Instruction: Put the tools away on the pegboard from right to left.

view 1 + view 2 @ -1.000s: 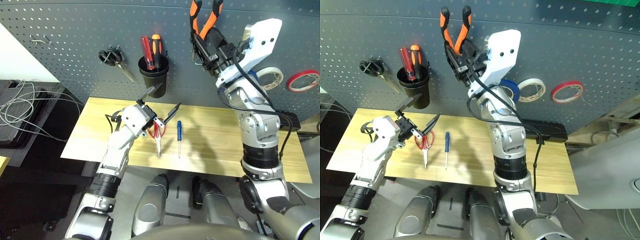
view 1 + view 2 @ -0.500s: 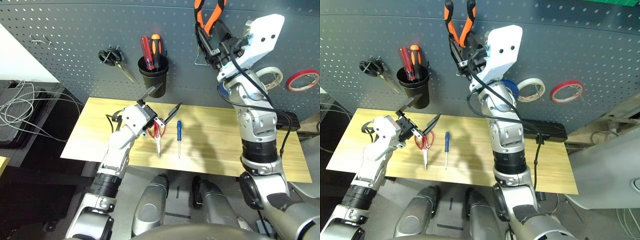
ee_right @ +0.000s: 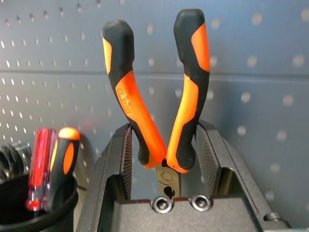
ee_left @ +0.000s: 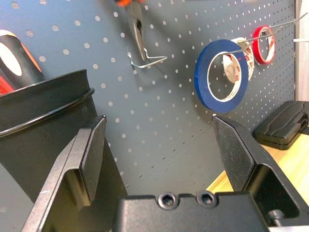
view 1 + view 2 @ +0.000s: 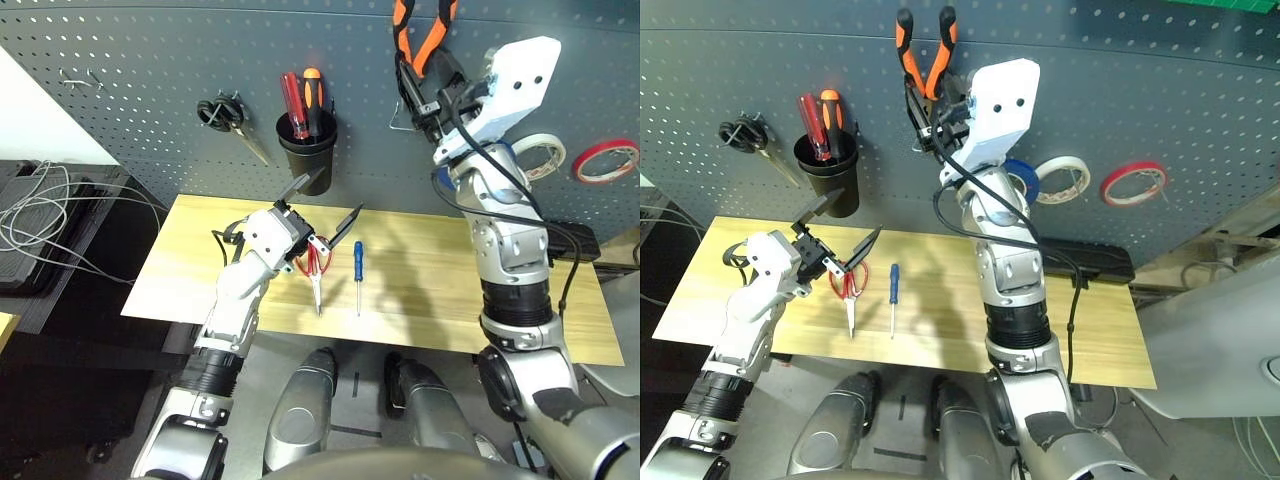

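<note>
While clamped — pliers [image 3: 154,96] near pegboard [image 5: 150,80] top edge

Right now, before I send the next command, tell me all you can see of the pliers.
The orange-and-black-handled pliers are held in the right claw, which is shut on the lower part of both handles. The handles, rubbery-looking and slightly spread, point up; the slim metal nose points down, by a bent wire hook on the pegboard. They hang high against the board, between the black cup and the blue tape ring. Whether the nose touches the hook is unclear.
</note>
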Controlling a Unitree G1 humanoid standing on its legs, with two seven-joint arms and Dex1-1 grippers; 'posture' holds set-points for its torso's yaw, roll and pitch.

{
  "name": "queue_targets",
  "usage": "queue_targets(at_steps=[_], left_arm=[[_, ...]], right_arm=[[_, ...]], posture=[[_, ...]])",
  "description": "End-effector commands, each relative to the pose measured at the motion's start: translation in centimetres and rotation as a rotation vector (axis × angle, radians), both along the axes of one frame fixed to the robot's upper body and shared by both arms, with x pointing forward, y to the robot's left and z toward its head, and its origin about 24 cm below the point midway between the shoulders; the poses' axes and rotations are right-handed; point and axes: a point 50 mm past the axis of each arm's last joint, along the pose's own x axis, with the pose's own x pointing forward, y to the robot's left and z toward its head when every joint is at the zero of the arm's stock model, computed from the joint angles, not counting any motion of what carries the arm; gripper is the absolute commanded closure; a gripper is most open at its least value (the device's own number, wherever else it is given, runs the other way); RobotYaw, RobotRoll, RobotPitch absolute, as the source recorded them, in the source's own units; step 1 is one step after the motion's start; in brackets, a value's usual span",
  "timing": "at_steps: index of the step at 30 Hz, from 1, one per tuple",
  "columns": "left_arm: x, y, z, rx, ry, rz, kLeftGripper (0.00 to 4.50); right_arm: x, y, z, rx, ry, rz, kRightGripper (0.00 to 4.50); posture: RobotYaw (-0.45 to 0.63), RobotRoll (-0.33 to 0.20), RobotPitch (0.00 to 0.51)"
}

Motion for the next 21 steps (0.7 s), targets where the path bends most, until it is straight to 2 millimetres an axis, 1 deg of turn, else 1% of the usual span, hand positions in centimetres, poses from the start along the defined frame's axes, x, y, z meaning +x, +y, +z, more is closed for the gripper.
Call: queue_targets(at_steps=[1, 9, 13, 14, 17, 19, 21], left_arm=[[-0.2, -0.2, -0.3, 0.02, 0.012, -0.015, 0.0], [-0.3, -0.1, -0.4, 0.022, 0.021, -0.014, 0.0], [-0.3, -0.1, -0.4, 0.022, 0.024, -0.015, 0.0], [-0.3, -0.1, -0.4, 0.023, 0.026, -0.016, 0.0], [-0.3, -0.2, -0.6, 0.027, 0.035, -0.019, 0.0], [-0.3, -0.2, -0.8, 0.032, 0.046, -0.024, 0.0], [-0.3, -0.4, -1.1, 0.042, 0.069, -0.033, 0.0]], right_arm=[[0.1, 0.2, -0.9, -0.006, 0.02, -0.014, 2.39], [0.7, -0.6, -2.2, -0.013, 0.076, -0.081, 2.39], [0.8, -0.7, -2.3, -0.015, 0.084, -0.079, 2.39], [0.6, -0.8, -2.2, -0.017, 0.075, -0.073, 1.66], [-0.6, -0.9, -2.0, -0.036, 0.028, -0.038, 0.79], [-1.5, -1.0, -2.2, -0.063, 0.003, -0.013, 0.05], [-2.2, -1.3, -2.7, -0.087, 0.005, -0.002, 0.01]], posture=[[0.21, 0.0, 0.214], [0.21, 0.0, 0.219], [0.21, 0.0, 0.22], [0.21, 0.0, 0.221], [0.21, 0.0, 0.222], [0.2, 0.0, 0.223], [0.2, 0.0, 0.224]])
